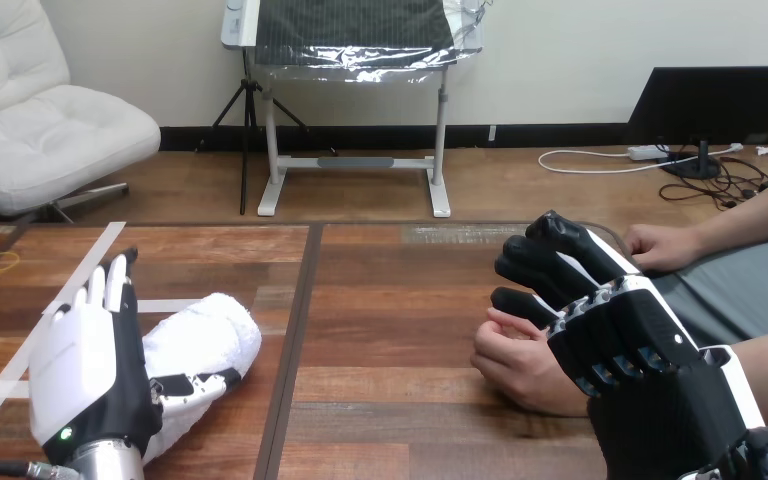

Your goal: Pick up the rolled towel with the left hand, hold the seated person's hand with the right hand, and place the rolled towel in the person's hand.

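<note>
A white rolled towel (210,335) lies on the wooden table (400,300) at the lower left. My left hand (85,365) stands just left of it, back to the camera and fingers straight, open. Its thumb (195,385) rests across the towel's near end. At the right, my right hand (625,345) hovers with its fingers (550,255) stretched out and a little bent, open. The person's hand (515,365) lies palm-up with loosely curled fingers just left of and partly under my right palm. I cannot tell whether the two touch.
The person's other hand (660,245) rests at the table's right edge, behind my right hand. Pale tape strips (70,290) cross the table's left part, and a yellow ring (0,262) lies at the far left. A dark seam (295,330) runs down the table's middle.
</note>
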Controlling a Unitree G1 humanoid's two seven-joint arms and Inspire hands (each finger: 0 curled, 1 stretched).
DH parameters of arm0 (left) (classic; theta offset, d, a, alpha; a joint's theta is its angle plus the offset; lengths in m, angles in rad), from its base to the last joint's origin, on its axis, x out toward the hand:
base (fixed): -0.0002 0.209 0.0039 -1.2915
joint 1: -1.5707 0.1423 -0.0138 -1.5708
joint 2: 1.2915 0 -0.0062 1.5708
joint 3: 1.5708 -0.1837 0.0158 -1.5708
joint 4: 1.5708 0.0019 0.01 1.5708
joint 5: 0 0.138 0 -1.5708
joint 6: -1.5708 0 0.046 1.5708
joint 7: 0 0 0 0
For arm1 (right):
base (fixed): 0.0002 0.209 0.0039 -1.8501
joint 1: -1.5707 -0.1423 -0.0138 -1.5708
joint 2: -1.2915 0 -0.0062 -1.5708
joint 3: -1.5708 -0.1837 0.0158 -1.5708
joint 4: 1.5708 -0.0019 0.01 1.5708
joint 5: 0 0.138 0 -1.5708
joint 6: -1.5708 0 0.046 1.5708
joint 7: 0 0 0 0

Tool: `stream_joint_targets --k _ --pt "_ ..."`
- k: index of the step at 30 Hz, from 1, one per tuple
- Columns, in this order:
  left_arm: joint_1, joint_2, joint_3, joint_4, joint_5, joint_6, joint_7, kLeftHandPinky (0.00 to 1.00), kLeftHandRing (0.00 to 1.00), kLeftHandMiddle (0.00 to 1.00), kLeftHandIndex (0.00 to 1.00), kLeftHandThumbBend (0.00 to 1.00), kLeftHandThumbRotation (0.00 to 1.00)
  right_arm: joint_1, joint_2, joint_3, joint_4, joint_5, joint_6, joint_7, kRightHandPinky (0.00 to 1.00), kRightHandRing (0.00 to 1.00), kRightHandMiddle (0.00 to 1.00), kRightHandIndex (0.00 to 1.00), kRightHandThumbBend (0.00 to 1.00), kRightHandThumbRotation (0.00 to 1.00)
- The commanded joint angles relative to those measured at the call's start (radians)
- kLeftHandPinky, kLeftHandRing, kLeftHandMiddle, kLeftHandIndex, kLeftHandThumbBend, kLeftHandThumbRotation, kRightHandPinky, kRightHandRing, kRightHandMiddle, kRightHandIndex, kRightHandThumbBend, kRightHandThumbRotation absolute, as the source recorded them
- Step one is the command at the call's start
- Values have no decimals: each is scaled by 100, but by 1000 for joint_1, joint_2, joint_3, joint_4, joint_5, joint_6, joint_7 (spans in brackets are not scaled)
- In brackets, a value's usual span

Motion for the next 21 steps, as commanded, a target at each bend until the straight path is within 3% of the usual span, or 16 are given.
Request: stream_joint_targets --k 1,21 --pt "-69 20 -24 -27 34 38 -20 100 96 97 95 100 22 -41 3 -6 -35 3 -25 5 81 85 84 85 100 99" --pt "-104 29 -59 -22 74 155 -89 100 95 95 94 100 24 -44 5 -3 -31 12 -36 13 79 84 83 85 100 97"
